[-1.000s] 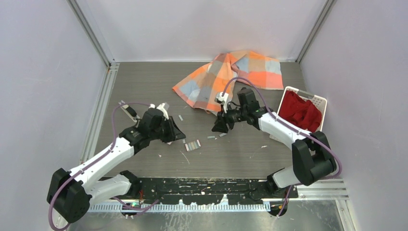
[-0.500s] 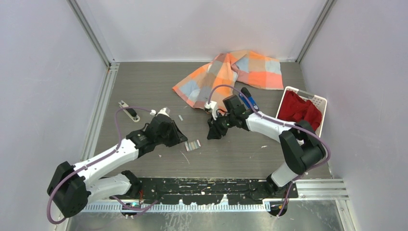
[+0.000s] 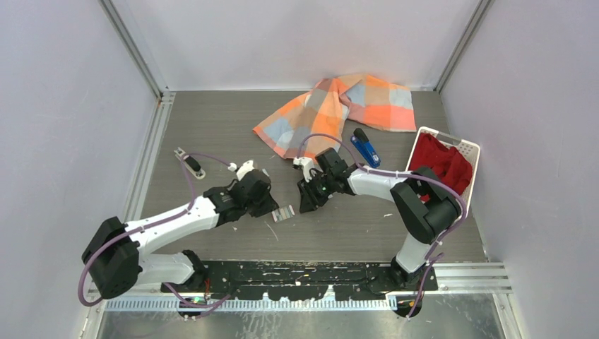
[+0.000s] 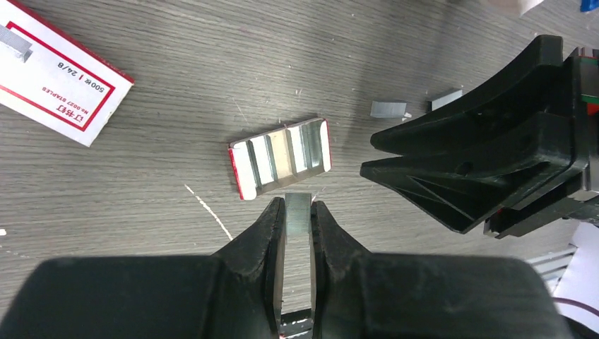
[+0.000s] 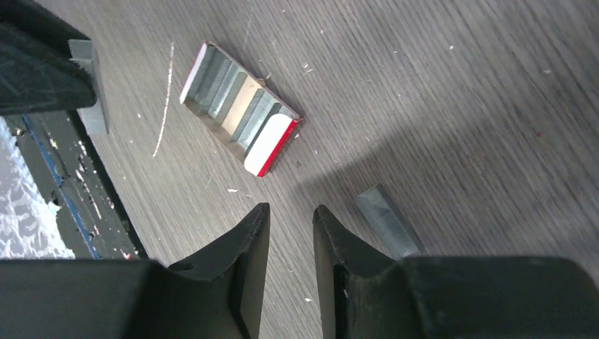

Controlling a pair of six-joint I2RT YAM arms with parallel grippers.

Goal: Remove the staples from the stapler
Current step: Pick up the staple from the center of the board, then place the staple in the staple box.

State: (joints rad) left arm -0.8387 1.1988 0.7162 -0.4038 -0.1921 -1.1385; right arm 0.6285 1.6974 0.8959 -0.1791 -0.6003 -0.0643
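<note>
Table (image 3: 212, 127): we see open wood left of the checked cloth (image 3: 332, 109).
Right gripper (image 5: 289, 212): jaws slightly apart, empty, near the staple tray (image 5: 240, 113).
Left gripper (image 4: 297, 205): clamped on a staple strip (image 4: 297, 219) at the tray's edge.
Stapler (image 3: 366, 147): beside the cloth's edge, apart from both grippers.

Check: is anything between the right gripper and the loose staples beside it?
Nothing visible does. The staples lie on the table close beside the right gripper, whose jaws stand slightly apart, empty; the staple box sits farther off.
</note>
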